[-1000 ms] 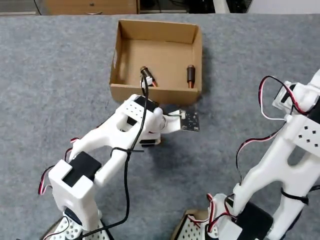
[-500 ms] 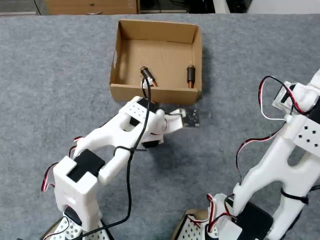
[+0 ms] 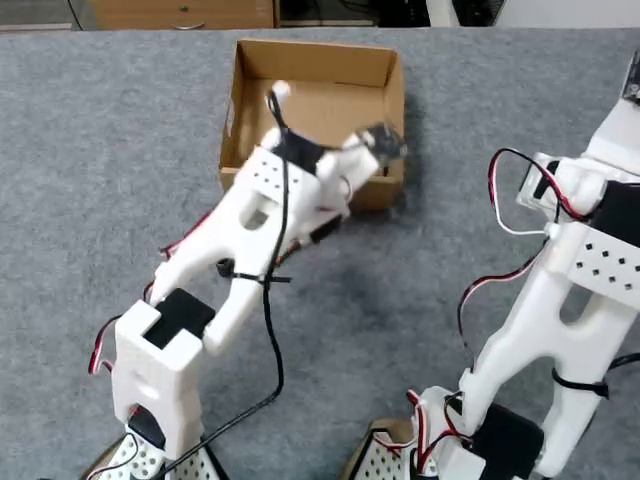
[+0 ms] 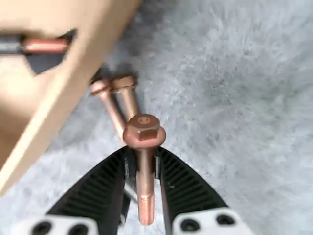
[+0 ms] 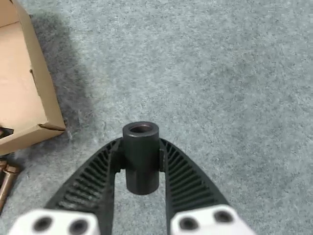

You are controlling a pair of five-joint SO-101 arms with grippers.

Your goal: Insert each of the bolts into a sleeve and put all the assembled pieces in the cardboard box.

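Observation:
My left gripper (image 4: 142, 152) is shut on a copper bolt (image 4: 143, 133), held head up above the carpet. Two more bolts (image 4: 113, 92) lie side by side on the carpet against the outer wall of the cardboard box (image 4: 58, 93). Inside the box lies an assembled bolt and sleeve (image 4: 41, 46). From the high view, the left arm (image 3: 290, 175) hangs over the front wall of the box (image 3: 315, 60). My right gripper (image 5: 141, 147) is shut on an upright black sleeve (image 5: 141, 159), beside the box corner (image 5: 27, 93).
Grey carpet covers the table, with open floor in front of the box and between the arms. The right arm (image 3: 585, 250) stands at the right edge. A wooden cabinet (image 3: 180, 12) runs along the back.
The left arm has risen and swung forward, from the carpet in front of the box to over its front wall. The right arm has shifted slightly left.

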